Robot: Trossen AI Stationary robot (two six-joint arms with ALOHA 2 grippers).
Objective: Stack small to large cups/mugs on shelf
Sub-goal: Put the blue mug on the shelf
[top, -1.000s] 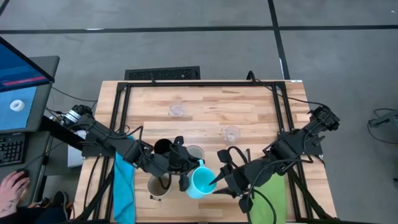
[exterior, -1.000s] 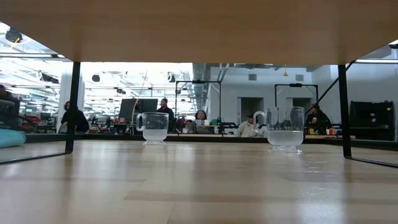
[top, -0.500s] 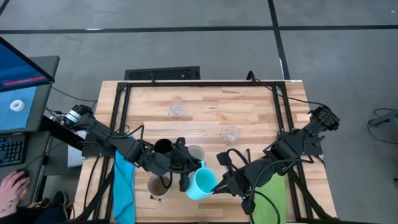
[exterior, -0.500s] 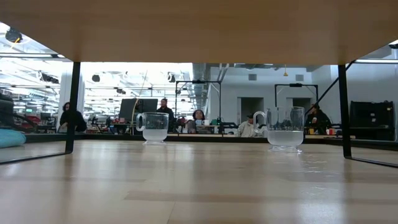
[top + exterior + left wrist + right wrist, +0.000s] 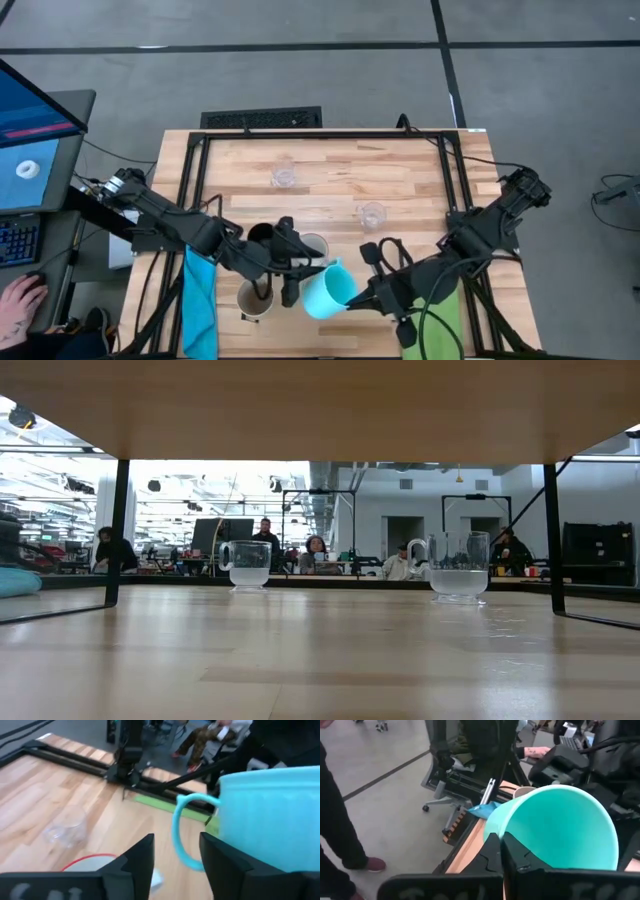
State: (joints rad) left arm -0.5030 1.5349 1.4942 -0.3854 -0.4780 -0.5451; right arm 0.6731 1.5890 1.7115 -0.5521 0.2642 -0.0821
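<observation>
The bright blue handled mug (image 5: 322, 292) hangs tipped over near the front edge, between my two grippers. My right gripper (image 5: 362, 293) is shut on it. My left gripper (image 5: 292, 280) stands open just left of the mug. In the left wrist view its fingers sit on either side of the mug's handle (image 5: 179, 832), apart from it. Beside the left arm stand the black tumbler (image 5: 262, 237), the white mug (image 5: 313, 244) and the beige-tan mug (image 5: 252, 298). Two clear glasses (image 5: 284, 176) (image 5: 372, 214) stand farther back. The shelf (image 5: 320, 410) shows as a board overhead in the low view. My right gripper clamps the blue mug's rim (image 5: 495, 831), with one finger (image 5: 520, 857) inside the mug and the other outside its wall. The fingers come from the table's right side. The mug is tilted far over with its mouth toward the right arm. It is clear of the surface.
A blue cloth (image 5: 200, 295) hangs at the front left and a green cloth (image 5: 435, 315) at the front right. Black rails (image 5: 320, 135) frame the wooden top. A person's hand (image 5: 20, 300) rests at a desk on the left, and people sit in the room behind (image 5: 265, 545).
The blue mug already hung tipped over, its mouth toward the right arm. It has shifted a little toward the table's right edge. My right gripper has drawn back that way with it. My left gripper, earlier at the mug's handle, now stands off it.
</observation>
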